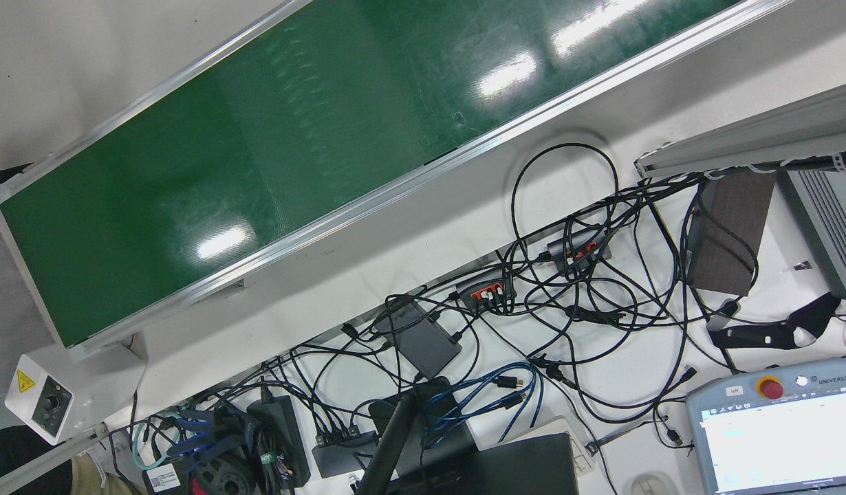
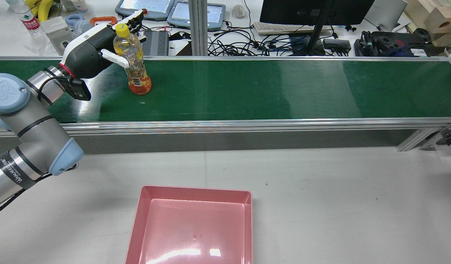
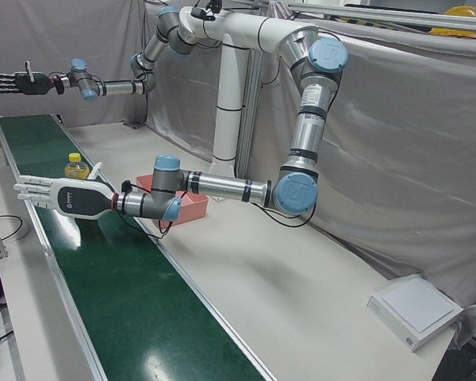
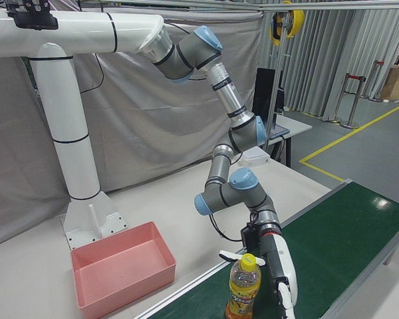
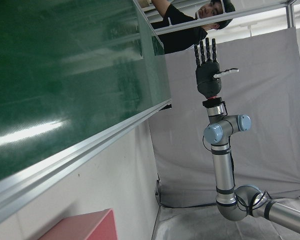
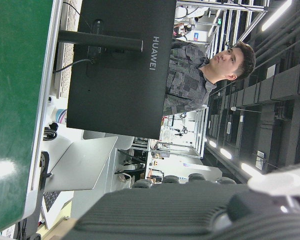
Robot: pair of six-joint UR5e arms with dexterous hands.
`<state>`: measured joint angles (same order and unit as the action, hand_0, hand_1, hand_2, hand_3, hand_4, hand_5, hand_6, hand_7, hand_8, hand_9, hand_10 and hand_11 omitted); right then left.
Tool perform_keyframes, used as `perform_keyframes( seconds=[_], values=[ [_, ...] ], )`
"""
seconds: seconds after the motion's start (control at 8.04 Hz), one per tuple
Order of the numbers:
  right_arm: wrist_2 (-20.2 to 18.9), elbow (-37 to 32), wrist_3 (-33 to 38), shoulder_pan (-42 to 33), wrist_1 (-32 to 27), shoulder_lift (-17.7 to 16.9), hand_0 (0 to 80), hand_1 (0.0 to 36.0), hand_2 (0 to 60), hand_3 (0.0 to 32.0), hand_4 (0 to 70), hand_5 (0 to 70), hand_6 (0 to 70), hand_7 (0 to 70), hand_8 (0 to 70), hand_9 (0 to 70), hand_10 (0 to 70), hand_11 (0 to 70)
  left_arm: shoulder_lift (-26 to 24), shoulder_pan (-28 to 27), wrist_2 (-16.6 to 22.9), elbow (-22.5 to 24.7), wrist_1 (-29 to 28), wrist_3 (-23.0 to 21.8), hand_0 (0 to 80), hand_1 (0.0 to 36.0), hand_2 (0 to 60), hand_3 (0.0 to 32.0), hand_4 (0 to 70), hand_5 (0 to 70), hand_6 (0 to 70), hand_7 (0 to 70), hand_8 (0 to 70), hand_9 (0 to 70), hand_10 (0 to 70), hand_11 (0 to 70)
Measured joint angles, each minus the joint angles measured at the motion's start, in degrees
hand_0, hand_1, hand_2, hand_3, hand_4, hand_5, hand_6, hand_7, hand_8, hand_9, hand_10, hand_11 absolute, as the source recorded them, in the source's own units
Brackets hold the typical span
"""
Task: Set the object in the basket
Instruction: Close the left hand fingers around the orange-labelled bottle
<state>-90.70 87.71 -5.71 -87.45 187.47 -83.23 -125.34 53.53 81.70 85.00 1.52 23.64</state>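
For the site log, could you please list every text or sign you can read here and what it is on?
"HUAWEI": monitor back.
"UNIVERSAL RO", cut off: teach pendant.
"left": tag on that pendant.
"UR": left arm's joint cap.
Yellow warning triangle: control box.
Bottle label: too blurred.

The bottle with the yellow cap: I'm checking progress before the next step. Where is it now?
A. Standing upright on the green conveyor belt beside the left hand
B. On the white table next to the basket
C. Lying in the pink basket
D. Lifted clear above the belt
A: the bottle stands upright on the green conveyor belt, with the left hand open around it, while the pink basket holds nothing.
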Motion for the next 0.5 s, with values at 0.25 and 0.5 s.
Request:
perform_keyframes(
  seconds=[0.25, 0.5],
  values=[
    [0.0, 0.0, 0.0, 0.0, 0.0, 0.0, 0.0, 0.0, 0.0, 0.0, 0.0, 0.0, 0.0, 0.0, 0.0, 0.0, 0.0, 0.0, 0.0, 0.0, 0.2, 0.1, -0.6, -0.4, 50.1, 6.2, 0.0, 0.0, 10.1, 19.8, 2.7, 7.5, 6.6, 11.8, 15.5, 23.8],
    [0.0, 0.0, 0.0, 0.0, 0.0, 0.0, 0.0, 0.0, 0.0, 0.0, 0.0, 0.0, 0.0, 0.0, 0.0, 0.0, 0.0, 0.0, 0.2, 0.0, 0.6, 1.3, -0.6, -0.8, 49.2, 2.4, 0.0, 0.0, 9.7, 70.0, 30.8, 70.0, 47.9, 70.0, 68.3, 70.0]
  ],
)
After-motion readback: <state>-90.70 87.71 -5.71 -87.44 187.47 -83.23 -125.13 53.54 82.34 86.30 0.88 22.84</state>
